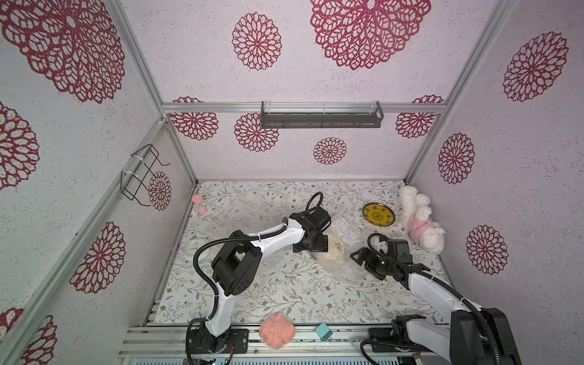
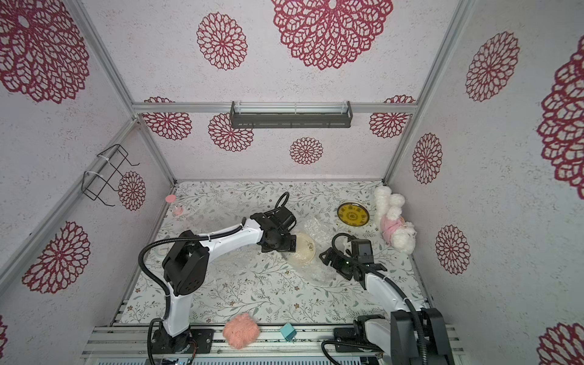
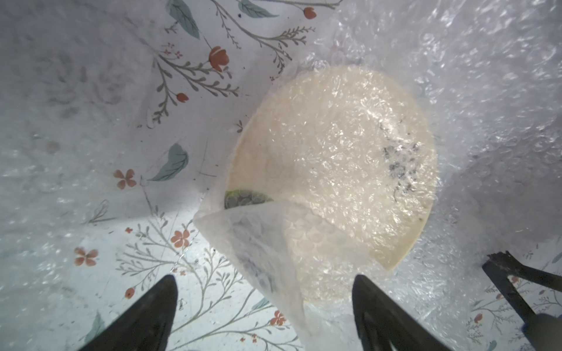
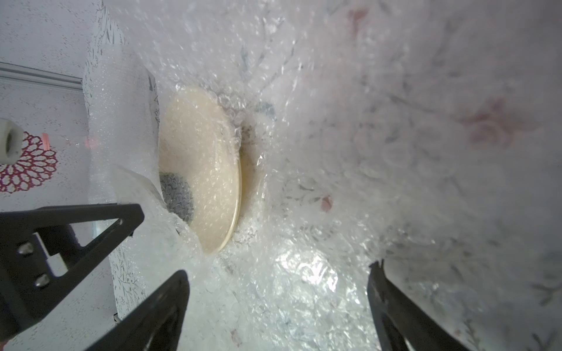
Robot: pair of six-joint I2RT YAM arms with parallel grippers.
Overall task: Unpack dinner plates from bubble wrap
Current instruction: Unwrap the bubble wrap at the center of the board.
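Hovering over mid-table, the left gripper (image 3: 264, 278) has its jaws spread wide with nothing pinched, a loose flap of bubble wrap (image 3: 243, 240) rising between them off a cream plate (image 3: 328, 164) that lies mostly under the film. Just to its right the right gripper (image 4: 279, 269) is equally wide and empty above the same wrap, while a yellow plate (image 1: 378, 215) lies bare at far right beside a plush toy (image 1: 420, 221)
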